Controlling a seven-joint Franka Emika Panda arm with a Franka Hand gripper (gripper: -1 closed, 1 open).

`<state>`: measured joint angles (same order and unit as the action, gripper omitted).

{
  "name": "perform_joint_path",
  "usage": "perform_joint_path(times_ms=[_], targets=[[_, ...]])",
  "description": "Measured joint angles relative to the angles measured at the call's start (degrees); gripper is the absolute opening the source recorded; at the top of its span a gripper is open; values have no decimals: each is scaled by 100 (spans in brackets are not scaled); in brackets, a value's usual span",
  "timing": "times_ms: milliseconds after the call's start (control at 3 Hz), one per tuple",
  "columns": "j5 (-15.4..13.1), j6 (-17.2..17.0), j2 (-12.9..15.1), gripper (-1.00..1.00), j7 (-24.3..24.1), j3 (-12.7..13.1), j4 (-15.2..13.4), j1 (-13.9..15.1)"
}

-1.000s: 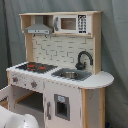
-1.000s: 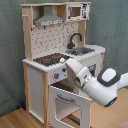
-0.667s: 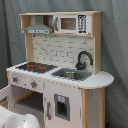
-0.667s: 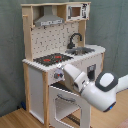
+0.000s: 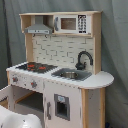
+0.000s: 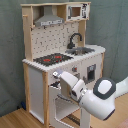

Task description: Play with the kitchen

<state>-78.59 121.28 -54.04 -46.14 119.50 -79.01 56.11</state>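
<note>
The kitchen (image 5: pixel 65 47) is a toy of pale wood and white panels, seen in both exterior views. It has a black stovetop (image 5: pixel 35 66) with red burners, a steel sink (image 5: pixel 70 75), a black faucet (image 5: pixel 83 59) and a grey hood (image 5: pixel 39 30). In the second exterior view the kitchen (image 6: pixel 55 37) has its oven door (image 6: pixel 53 102) swung open below the stovetop (image 6: pixel 52 58). My gripper (image 6: pixel 56 76) is at the top corner of that door, just under the counter edge. The white arm (image 6: pixel 100 97) reaches in from the second exterior view's right.
A grey curtain (image 5: pixel 115 55) hangs behind the kitchen. The floor (image 6: pixel 15 117) is wood. A toy microwave (image 5: pixel 70 23) sits in the upper shelf. Part of my white arm (image 5: pixel 17 120) fills the first exterior view's lower left corner.
In the second exterior view my arm has dropped lower and shifted left, closer to the oven door's top. The door stays open.
</note>
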Motion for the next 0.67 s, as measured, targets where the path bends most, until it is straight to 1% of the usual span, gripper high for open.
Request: perform_joint_path(times_ms=[333, 667], targets=[[17, 0, -112, 100, -12, 376, 458, 321], [25, -1, -140, 100, -314, 864, 552, 594]])
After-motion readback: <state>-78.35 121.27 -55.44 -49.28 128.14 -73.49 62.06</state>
